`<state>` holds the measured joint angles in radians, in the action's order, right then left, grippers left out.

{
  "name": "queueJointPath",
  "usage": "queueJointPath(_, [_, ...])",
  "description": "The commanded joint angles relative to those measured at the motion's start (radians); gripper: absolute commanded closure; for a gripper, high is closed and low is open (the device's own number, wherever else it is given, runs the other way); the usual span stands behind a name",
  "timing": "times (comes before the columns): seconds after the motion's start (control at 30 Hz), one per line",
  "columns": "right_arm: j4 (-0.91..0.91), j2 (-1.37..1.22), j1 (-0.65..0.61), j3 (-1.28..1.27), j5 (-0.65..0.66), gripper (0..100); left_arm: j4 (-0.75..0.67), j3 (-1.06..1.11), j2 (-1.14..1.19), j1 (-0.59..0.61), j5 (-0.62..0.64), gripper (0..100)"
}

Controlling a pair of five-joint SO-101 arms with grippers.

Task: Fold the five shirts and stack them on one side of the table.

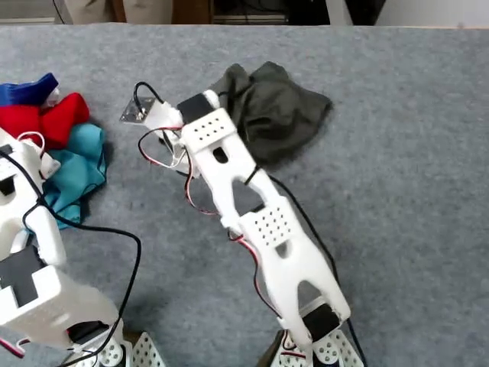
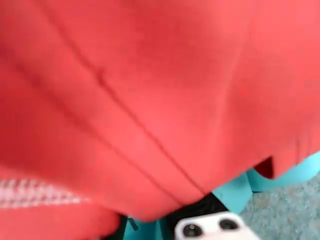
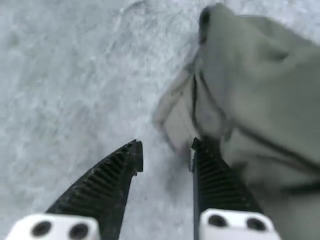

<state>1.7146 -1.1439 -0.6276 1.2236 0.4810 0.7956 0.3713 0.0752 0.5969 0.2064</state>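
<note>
The dark olive-green cotton shirt point(image 1: 275, 111) lies crumpled in a loose heap at the upper middle of the high view, unfolded. The right gripper point(image 3: 165, 147) sits low over the cloth-covered grey table point(image 1: 397, 229) at this shirt's edge, its black ribbed jaws parted about halfway. One jaw is just against the fabric and nothing is held. At the left edge of the frame a bunched red shirt point(image 1: 46, 118), a blue shirt point(image 1: 27, 90) and a teal shirt point(image 1: 76, 164) lie tangled in one pile, none of them flattened. The left gripper point(image 1: 34, 149) is down on that pile, close against the red cloth. It is shut, but I cannot tell whether it grips. I count four shirts and cannot make out a fifth. As I judge it, no shirt is folded and no stack exists, so nearly the whole task is left.
</note>
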Motion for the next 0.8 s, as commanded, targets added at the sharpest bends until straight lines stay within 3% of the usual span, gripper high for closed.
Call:
queueJointPath(0.0, [-0.005,-0.070,-0.008,0.107,0.002,82.5,-0.041,0.003,-0.010,-0.009,-0.006,98])
queueJointPath(0.2, [0.002,-0.125,0.008,0.182,0.002,84.3,-0.046,0.006,-0.010,-0.009,-0.006,98])
queueJointPath(0.37, [0.002,-0.131,0.010,0.188,0.000,99.8,-0.046,0.006,-0.010,-0.011,-0.006,98])
queueJointPath(0.77, [0.072,0.048,0.084,0.234,-0.092,99.5,-0.046,0.008,-0.010,-0.011,-0.006,98])
